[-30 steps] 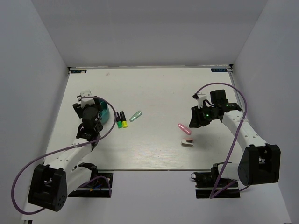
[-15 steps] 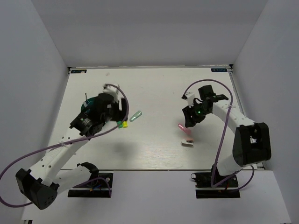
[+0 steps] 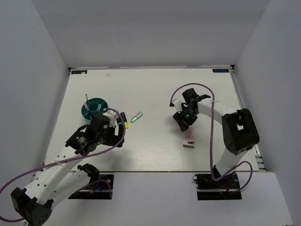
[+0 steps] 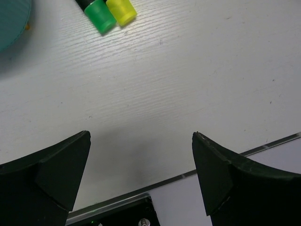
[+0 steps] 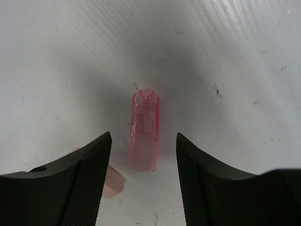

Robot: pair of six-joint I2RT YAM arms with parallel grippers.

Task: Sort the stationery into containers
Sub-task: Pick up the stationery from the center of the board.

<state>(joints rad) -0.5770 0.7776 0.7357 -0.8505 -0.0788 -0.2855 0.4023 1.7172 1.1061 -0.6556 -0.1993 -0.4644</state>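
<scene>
Table [image 3: 155, 89]: white, with the stationery loose across its middle and the holder out toward 9 o'clock.
Left claw [image 4: 140, 141]: spread wide, nothing in it, touching nothing, hanging over bare table near the front edge.
Right claw [image 5: 143, 137]: part open, just wide enough to straddle the marker, holding nothing; both fingers look clear of it.
Holder [image 3: 86, 113]: round and teal, at 11 o'clock from the left claw, well apart from the right arm.
Black markers [image 3: 123, 123]: side by side at 4 o'clock from the holder, green cap [image 4: 99, 19] and yellow cap [image 4: 121, 9] at 11 o'clock in the left wrist view.
Block [image 3: 188, 145]: pink and white, at 6 o'clock from the right claw, near it.
Green marker [image 3: 136, 117]: at 2 o'clock from the black pair.
Pink marker [image 5: 144, 129]: flat on the table between the right fingers, long axis running 12 to 6 in the wrist view, square across the closing line. The right arm is far nearer; I'd say it need only drop and close.
</scene>
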